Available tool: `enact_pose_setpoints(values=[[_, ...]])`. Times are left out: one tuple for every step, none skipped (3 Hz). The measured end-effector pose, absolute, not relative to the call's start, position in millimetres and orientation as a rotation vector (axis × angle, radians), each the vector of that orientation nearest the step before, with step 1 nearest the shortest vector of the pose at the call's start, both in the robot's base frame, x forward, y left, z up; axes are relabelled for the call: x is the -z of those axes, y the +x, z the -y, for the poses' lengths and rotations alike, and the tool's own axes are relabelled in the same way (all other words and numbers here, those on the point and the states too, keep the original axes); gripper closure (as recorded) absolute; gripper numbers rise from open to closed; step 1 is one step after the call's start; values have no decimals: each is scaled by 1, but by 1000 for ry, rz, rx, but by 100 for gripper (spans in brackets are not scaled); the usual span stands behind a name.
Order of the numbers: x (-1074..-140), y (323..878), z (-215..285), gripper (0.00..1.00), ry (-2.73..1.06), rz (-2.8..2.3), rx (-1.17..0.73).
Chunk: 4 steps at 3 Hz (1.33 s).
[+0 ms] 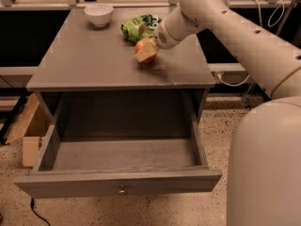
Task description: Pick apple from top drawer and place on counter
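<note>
The red apple [143, 47] with yellowish patches is in my opening gripper [146, 51] low over the grey counter [94, 60], right of its middle; I cannot tell whether the apple touches the top. The tan fingers [145, 51] are opening around the apple. The white arm reaches in from the upper right. The top drawer [117, 182] stands pulled out toward the camera, and nothing shows inside it. Its small round metal knob [122, 190] shows on the front panel.
A white bowl [99, 14] sits at the back left of the counter. A green snack bag [139, 26] lies at the back, just behind the apple. A wooden crate [29, 131] stands on the speckled floor left of the cabinet. My white body fills the lower right.
</note>
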<state>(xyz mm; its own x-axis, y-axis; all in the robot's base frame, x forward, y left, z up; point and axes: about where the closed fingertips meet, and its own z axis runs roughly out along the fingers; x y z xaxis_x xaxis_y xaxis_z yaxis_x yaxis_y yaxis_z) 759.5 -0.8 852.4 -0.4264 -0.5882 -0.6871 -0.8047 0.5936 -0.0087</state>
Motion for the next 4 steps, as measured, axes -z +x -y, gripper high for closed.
enact_pose_setpoints(values=[[-842,766,2,37,-1078,-2207,-415],[-840,765,7,14,-1061,-2219,-407],[-843,756,18,0,-1039,-2211,-400],[-857,733,41,0,-997,-2170,-385]])
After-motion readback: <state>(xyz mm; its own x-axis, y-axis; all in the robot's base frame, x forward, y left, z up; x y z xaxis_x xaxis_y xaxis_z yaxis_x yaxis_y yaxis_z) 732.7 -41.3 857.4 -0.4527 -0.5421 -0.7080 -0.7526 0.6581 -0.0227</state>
